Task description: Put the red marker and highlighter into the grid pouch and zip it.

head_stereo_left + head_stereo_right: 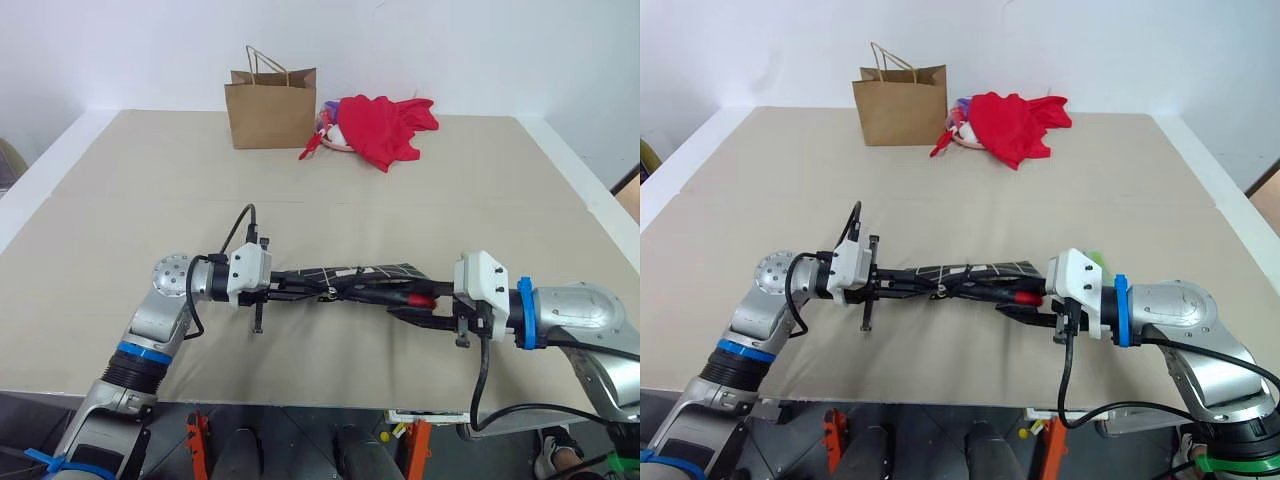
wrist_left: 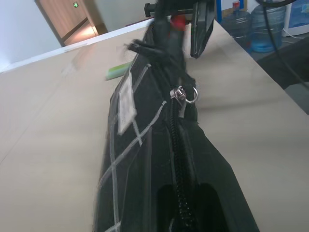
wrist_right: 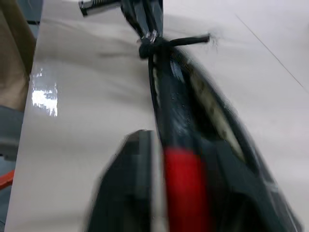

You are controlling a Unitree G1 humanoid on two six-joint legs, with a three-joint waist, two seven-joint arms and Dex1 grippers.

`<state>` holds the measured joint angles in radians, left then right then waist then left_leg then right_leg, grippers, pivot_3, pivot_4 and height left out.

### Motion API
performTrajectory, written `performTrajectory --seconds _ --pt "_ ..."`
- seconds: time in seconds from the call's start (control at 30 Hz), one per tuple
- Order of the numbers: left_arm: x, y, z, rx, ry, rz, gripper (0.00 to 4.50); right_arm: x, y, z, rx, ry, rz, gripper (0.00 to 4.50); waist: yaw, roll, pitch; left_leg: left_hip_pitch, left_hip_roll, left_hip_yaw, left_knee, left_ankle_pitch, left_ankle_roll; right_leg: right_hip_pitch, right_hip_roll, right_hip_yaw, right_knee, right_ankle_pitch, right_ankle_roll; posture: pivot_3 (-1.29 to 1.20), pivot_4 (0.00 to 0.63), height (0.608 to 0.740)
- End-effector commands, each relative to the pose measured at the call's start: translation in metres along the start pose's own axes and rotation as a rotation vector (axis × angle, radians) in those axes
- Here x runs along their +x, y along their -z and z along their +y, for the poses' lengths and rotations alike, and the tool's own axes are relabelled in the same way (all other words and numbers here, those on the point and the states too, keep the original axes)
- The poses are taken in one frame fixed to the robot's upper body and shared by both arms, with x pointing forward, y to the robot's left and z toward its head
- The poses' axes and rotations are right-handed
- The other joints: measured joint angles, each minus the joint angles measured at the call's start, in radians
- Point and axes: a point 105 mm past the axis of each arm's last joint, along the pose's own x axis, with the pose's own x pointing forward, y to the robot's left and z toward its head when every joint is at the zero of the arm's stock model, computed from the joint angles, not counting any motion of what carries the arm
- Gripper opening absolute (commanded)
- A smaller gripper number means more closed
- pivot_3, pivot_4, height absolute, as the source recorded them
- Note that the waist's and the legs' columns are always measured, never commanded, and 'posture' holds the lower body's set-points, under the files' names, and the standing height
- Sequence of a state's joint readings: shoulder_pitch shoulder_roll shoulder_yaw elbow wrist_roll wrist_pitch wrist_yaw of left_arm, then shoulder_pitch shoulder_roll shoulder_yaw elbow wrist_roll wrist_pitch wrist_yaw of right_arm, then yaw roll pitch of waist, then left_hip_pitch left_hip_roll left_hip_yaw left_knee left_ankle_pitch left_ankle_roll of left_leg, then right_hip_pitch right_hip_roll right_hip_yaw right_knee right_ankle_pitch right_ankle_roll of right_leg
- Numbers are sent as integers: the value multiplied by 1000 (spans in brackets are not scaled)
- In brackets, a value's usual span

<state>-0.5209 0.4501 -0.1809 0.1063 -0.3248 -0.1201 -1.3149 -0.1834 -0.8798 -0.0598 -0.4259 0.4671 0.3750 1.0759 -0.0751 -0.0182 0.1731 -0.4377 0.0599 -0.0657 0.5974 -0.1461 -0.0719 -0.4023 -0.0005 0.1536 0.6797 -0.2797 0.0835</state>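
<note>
The grid pouch (image 1: pixel 352 273) juts out from my left gripper above the table, zipper side up. My left gripper (image 1: pixel 284 286) is shut on its left end. Along the top, the zipper slider (image 2: pixel 181 94) sits partway and the mouth gapes toward the right end. The red marker (image 3: pixel 186 188) lies with its red cap (image 1: pixel 419 298) at that open end, its black barrel running into the pouch. My right gripper (image 1: pixel 414 306) stands around the cap, fingers apart with a slim gap beside it. The lime-green highlighter (image 2: pixel 119 72) lies on the table just beyond the pouch.
A brown paper bag (image 1: pixel 270 110) stands at the back of the beige table (image 1: pixel 130 200), with a red cloth (image 1: pixel 385 125) bunched beside it on the right. The table's front edge runs just below both arms.
</note>
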Motion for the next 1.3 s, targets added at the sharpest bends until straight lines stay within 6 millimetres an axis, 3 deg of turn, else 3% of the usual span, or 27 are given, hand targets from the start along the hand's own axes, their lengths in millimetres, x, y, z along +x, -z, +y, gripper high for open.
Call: performTrajectory --seconds 0.03,0.07,0.13,0.27,0.4,0.47,0.57,0.67,0.8,1.03,1.17,1.3 --pt "0 -10 3 13 -13 -28 0 -2 -4 1 -42 1 -8 3360 0 0 0 0 0 0 0 0 0 0 0 0 0 0 0 0 150 740" --pt "-1 -9 4 5 -19 -26 0 -4 -5 4 -47 -2 -16 3872 0 0 0 0 0 0 0 0 0 0 0 0 0 0 0 0 150 740" --pt "-2 -8 4 -5 -24 -17 0 -9 -6 8 -49 -5 -32 4417 0 0 0 0 0 0 0 0 0 0 0 0 0 0 0 0 150 740" --pt "-7 -3 4 -17 -27 7 0 -26 -6 12 8 44 -63 4417 1 0 0 0 0 0 0 0 0 0 0 0 0 0 0 0 150 740" --pt "-11 0 5 -28 -32 22 0 -55 5 1 127 210 -72 4417 2 0 0 0 0 -1 0 0 0 1 0 0 0 0 0 0 150 740" --pt "-13 0 6 -30 -34 26 0 -70 12 -9 164 317 -76 4417 2 0 0 0 0 -1 1 0 0 1 0 0 0 0 0 0 150 740" --pt "-14 1 6 -29 -33 33 0 -100 32 -36 200 619 -49 4417 1 -1 0 1 0 -1 2 0 0 2 0 0 0 0 -2 0 150 740" --pt "-14 2 5 -28 -30 35 0 -114 54 -49 266 826 -6 4417 0 0 0 1 0 -1 2 0 0 2 0 0 0 0 -3 0 150 740" --pt "-12 2 5 -24 -26 33 0 -111 80 -48 374 984 15 4417 -2 1 0 1 0 -1 1 0 0 1 0 0 0 0 -3 0 150 740" --pt "-8 1 5 -10 -10 32 0 -93 122 -41 559 1030 77 4417 -2 2 -1 1 -1 -1 1 0 0 1 0 0 0 0 -3 0 150 740" --pt "-8 1 5 -9 -10 29 0 -92 144 -41 607 1062 139 4417 -3 2 -1 1 -1 -1 1 0 0 2 0 0 0 0 -4 0 150 740" --pt "-9 0 4 -7 -14 30 0 -89 147 -47 599 1075 144 3292 -3 2 -1 2 -1 -1 2 1 1 3 0 0 0 0 -4 0 150 740"
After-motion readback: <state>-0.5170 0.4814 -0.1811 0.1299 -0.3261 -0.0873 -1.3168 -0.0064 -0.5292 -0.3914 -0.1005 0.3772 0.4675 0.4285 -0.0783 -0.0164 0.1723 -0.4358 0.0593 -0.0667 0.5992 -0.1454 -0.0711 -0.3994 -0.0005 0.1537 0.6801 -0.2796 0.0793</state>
